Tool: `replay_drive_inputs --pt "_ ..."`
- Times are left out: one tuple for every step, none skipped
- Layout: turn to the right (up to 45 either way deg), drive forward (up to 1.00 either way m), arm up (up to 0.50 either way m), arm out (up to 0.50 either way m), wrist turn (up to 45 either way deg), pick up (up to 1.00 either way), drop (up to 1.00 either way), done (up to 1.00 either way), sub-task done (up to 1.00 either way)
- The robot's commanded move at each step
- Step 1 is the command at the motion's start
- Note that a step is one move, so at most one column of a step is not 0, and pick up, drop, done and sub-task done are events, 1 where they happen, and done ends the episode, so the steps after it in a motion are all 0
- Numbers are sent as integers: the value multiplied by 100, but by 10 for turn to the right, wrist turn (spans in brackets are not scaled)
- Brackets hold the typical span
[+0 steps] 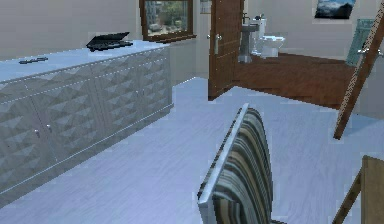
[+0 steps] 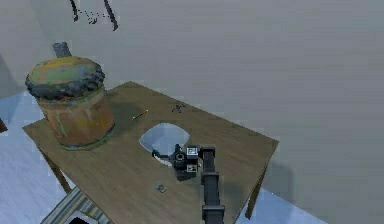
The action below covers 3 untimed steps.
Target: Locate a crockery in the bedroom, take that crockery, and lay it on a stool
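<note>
A white, shallow bowl-like piece of crockery (image 2: 166,136) lies on a brown wooden table (image 2: 236,140) in the arm side view. The dark arm bar (image 2: 210,192) rises from the bottom edge to it. My gripper (image 2: 163,155) sits at the bowl's near rim, just left of the two white marker squares (image 2: 190,158). The bowl rests on the tabletop right at the fingers, so I cannot tell whether the gripper holds anything.
A big rusty yellow-brown lidded jar (image 2: 70,100) stands on the table's left end, with a thin pencil-like stick (image 2: 140,115) beside it. The forward view has a long grey dresser (image 1: 70,100), a striped chair (image 1: 240,170), an open wooden door (image 1: 225,45) and a toilet (image 1: 268,42) beyond.
</note>
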Motion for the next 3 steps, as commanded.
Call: replay_drive_inputs --pt "0 0 10 0 0 0 0 0 0" --pt "0 0 20 0 0 0 0 0 0" --pt "0 0 0 0 -450 0 0 0 0"
